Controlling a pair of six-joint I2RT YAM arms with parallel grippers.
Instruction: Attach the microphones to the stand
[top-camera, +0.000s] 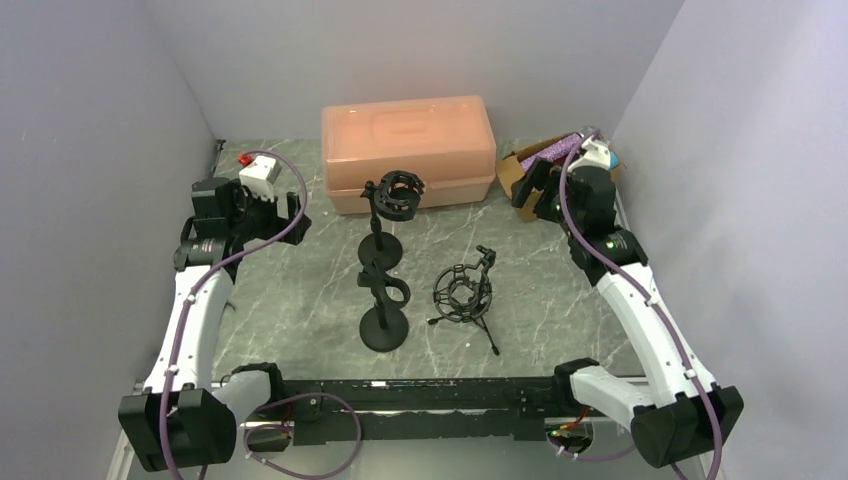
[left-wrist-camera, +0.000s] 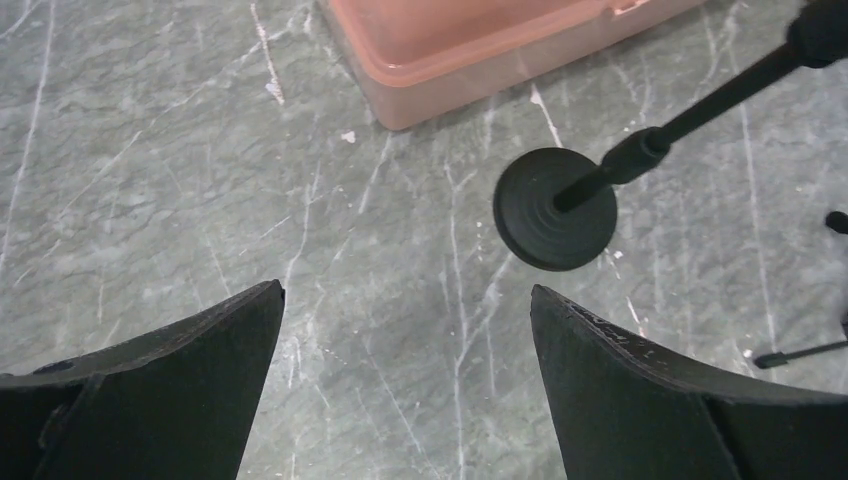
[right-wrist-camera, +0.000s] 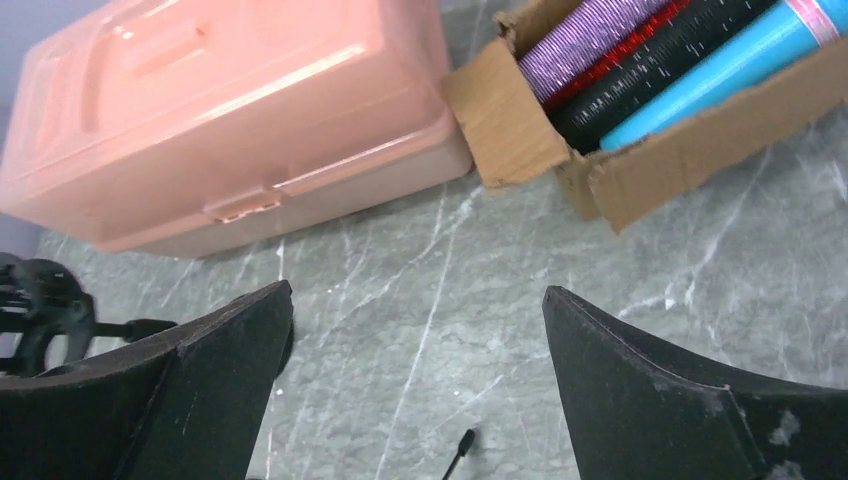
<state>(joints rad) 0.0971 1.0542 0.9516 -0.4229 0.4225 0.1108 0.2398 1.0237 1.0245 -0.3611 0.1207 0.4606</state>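
Several microphones lie side by side in a cardboard box (right-wrist-camera: 510, 120) at the back right: purple glitter (right-wrist-camera: 590, 40), red glitter (right-wrist-camera: 640, 42), black (right-wrist-camera: 660, 75) and teal (right-wrist-camera: 720, 70). Only the purple one (top-camera: 556, 152) shows clearly from above. Three black stands are on the table: a back one with a round base (top-camera: 383, 247) (left-wrist-camera: 556, 208), a front one with a round base (top-camera: 384, 330), and a tripod with a shock mount (top-camera: 463, 292). My left gripper (top-camera: 283, 210) (left-wrist-camera: 407, 295) hovers open and empty, left of the back stand. My right gripper (top-camera: 532, 186) (right-wrist-camera: 418, 290) is open and empty beside the cardboard box.
A closed pink plastic case (top-camera: 408, 150) (right-wrist-camera: 220, 120) stands at the back centre, just behind the back stand; its corner (left-wrist-camera: 480, 50) shows in the left wrist view. A tripod foot (right-wrist-camera: 462, 445) lies below my right gripper. Grey walls enclose the marbled table (top-camera: 300, 300) on three sides.
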